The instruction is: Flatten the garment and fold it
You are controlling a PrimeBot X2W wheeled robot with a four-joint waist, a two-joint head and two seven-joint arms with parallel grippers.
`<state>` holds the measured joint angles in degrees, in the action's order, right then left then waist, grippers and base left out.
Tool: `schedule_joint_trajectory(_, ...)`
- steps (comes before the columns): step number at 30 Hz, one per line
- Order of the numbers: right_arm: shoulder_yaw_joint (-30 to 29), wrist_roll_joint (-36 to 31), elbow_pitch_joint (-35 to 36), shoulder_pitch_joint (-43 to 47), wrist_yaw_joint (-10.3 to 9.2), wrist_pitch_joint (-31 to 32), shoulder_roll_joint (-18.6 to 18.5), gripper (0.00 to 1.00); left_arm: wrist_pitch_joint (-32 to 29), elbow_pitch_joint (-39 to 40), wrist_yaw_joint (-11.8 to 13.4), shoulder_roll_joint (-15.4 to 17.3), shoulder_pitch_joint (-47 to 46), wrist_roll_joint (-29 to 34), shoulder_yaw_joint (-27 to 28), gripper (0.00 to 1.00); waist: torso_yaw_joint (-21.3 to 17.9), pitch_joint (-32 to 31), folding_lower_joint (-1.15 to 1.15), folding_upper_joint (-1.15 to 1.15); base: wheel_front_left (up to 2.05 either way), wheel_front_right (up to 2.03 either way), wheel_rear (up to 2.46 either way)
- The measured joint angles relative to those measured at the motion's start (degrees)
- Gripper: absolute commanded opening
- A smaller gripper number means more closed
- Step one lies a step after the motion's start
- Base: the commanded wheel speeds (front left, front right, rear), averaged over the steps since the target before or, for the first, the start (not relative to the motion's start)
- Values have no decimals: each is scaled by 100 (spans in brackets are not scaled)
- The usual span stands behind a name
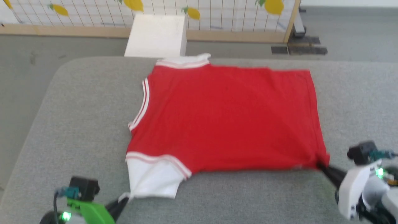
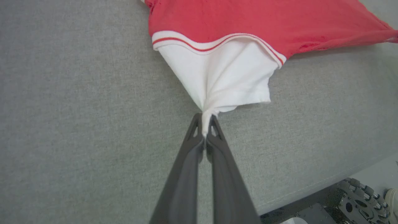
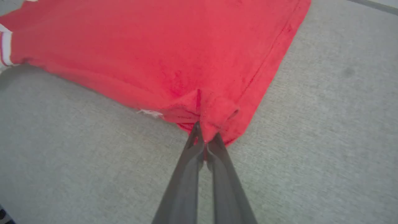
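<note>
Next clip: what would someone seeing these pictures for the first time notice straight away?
The red garment lies spread across the middle of the grey padded surface, plain red side up. The left gripper is pinched on the tip of its near white sleeve. The right gripper is pinched on the near red hem corner, both towards the surface's near edge.
</note>
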<state>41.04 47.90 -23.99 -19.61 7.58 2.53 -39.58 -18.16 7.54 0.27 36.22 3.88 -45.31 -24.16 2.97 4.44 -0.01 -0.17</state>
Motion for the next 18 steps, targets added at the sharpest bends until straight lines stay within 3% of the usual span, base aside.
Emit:
schedule_joint_trajectory(8, -385, 913, 854, 1142, 0, 968, -436, 0, -650, 463, 199, 370, 819, -402, -109, 0, 8, -326, 0, 0, 0, 0, 0)
schedule_joint_trajectory(18, -1059, 1107, 1625, 1405, 0, 1034, -414, 0, -74, 714, 19, 189, 444, -330, 79, 0, -58, -162, 0, 0, 0, 0, 0)
